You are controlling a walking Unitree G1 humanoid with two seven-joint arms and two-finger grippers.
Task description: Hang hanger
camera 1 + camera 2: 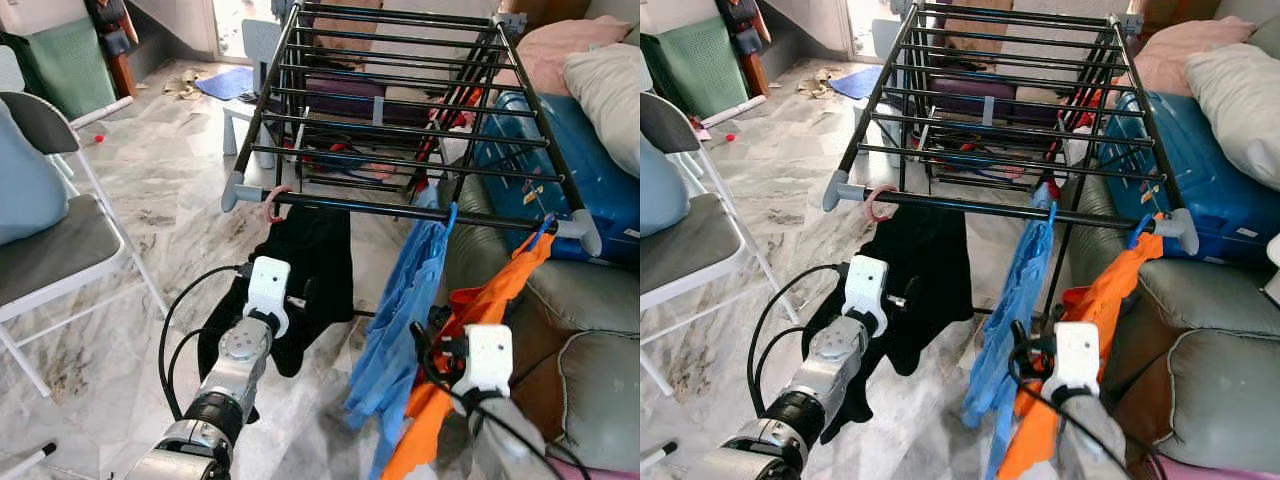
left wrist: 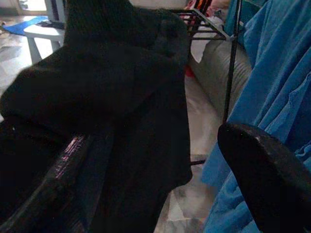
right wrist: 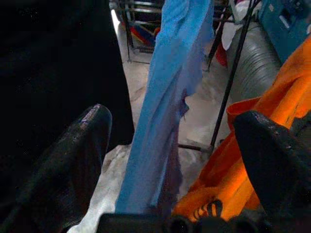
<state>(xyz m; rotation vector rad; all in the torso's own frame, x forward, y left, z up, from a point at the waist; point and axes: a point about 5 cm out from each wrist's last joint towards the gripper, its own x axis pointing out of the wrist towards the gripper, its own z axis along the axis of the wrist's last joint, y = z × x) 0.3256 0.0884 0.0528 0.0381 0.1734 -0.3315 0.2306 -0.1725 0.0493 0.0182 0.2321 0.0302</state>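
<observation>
Looking at the pink hanger [image 1: 274, 203] on the rack bar [image 1: 400, 211], we judge it light and stiff, best held by its hook above the floppy black shirt [image 1: 300, 270], and our left tool [image 2: 160, 189] and right tool [image 3: 180, 160] are both wide with nothing in them.

Black metal drying rack [image 1: 400, 100]: thin rods, smooth, semi-gloss; grey plastic end caps. Black cloth garment [image 1: 310, 270]: matt, soft. Blue cloth shirt [image 1: 405, 320]: thin, creased. Orange cloth garment [image 1: 470, 330]: smooth, slight sheen. Grey-veined marble floor [image 1: 170, 210]: polished, glossy. Blue hard-shell plastic suitcase [image 1: 590, 180]: ribbed, glossy.
</observation>
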